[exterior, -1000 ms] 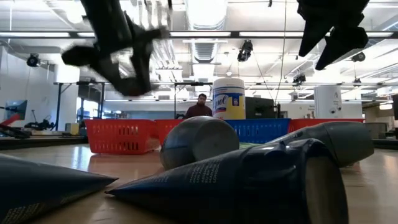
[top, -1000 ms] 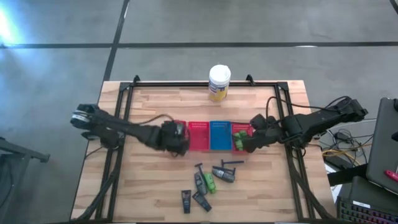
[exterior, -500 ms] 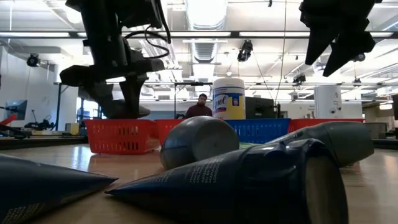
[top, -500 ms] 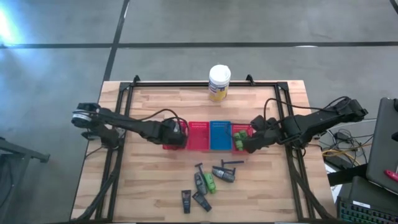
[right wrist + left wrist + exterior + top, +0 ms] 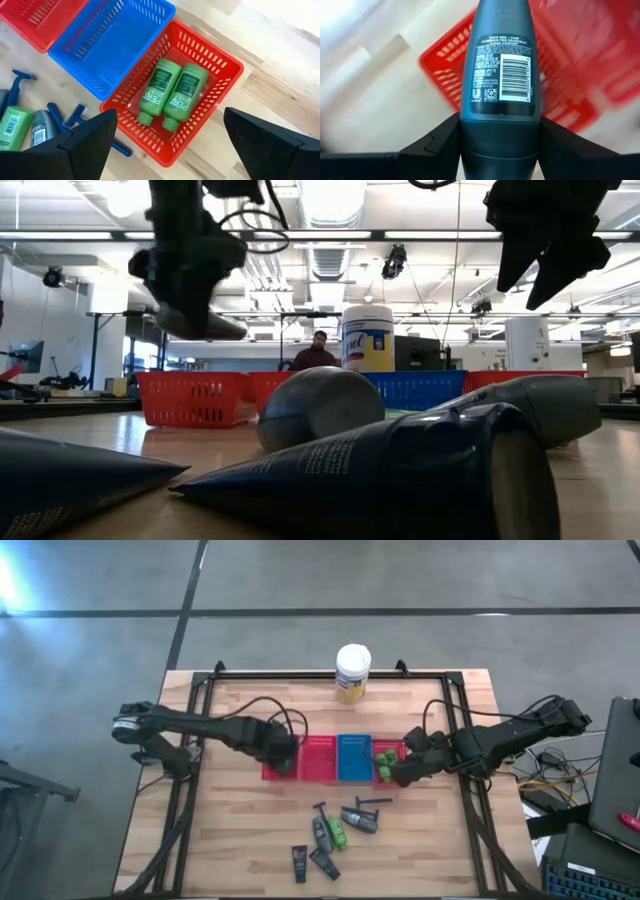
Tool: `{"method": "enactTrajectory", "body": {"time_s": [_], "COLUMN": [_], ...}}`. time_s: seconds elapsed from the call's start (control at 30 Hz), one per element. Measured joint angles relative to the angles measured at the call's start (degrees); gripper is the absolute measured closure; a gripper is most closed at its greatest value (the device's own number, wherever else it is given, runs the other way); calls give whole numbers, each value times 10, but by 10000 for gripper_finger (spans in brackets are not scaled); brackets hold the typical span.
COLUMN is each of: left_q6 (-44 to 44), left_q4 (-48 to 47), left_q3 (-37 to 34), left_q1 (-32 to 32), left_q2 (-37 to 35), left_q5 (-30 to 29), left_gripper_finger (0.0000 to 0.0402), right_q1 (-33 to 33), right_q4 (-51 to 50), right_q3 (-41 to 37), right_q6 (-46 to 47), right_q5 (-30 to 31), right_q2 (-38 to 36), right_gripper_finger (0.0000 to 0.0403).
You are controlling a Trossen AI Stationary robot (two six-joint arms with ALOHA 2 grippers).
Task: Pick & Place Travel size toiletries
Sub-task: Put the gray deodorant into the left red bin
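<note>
My left gripper [image 5: 284, 752] hangs over the leftmost red tray [image 5: 268, 773], shut on a grey oval bottle [image 5: 500, 65]. My right gripper [image 5: 393, 772] is open above the rightmost red tray [image 5: 220, 80], where two green bottles [image 5: 167, 92] lie side by side on its floor. On the wood nearer the table's near edge lie two grey bottles [image 5: 358, 818], a green bottle [image 5: 339, 834], two black tubes [image 5: 310, 861] and three T-shaped sticks [image 5: 372, 802]. My left gripper pinches the grey bottle between its two fingers [image 5: 440, 145] at the bottle's broad end [image 5: 500, 131]. The barcode label faces the wrist camera and the narrow end points away, toward the tray. The bottle is lifted clear above the red tray [image 5: 445, 75].
Four slotted trays stand in a row mid-table: red, red [image 5: 318, 758], blue [image 5: 353, 757], red. A white-lidded, yellow-labelled jar [image 5: 352, 672] stands at the far edge. A black frame runs along the table's sides. A person [image 5: 320, 352] shows far behind in the low view.
My left gripper, keeping the grey bottle, has moved toward the table's far edge over the leftmost red tray; in the low view it dipped toward the tray and rose again. My right gripper has stayed over its tray.
</note>
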Motion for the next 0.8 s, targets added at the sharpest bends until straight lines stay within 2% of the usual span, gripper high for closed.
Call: {"method": "enactTrajectory", "body": {"time_s": [0.1,0.17,0.4,0.67,0.8], "left_q6": [-84,-116,-162,-166,-173], "left_q4": [71,85,99,145,146], "left_q3": [-25,-42,-90,-95,-95], "left_q1": [6,6,5,5,5], "left_q2": [1,5,10,11,11], "left_q5": [7,7,-11,-24,-26], "left_gripper_finger": [193,193,193,110,87], "right_q1": [0,0,0,0,0], "right_q4": [0,0,0,0,0], "right_q3": [0,0,0,0,0], "right_q6": [9,14,25,23,23], "right_q5": [0,0,0,0,0], "right_q2": [0,0,0,0,0], "right_gripper_finger": [39,39,39,39,39]}}
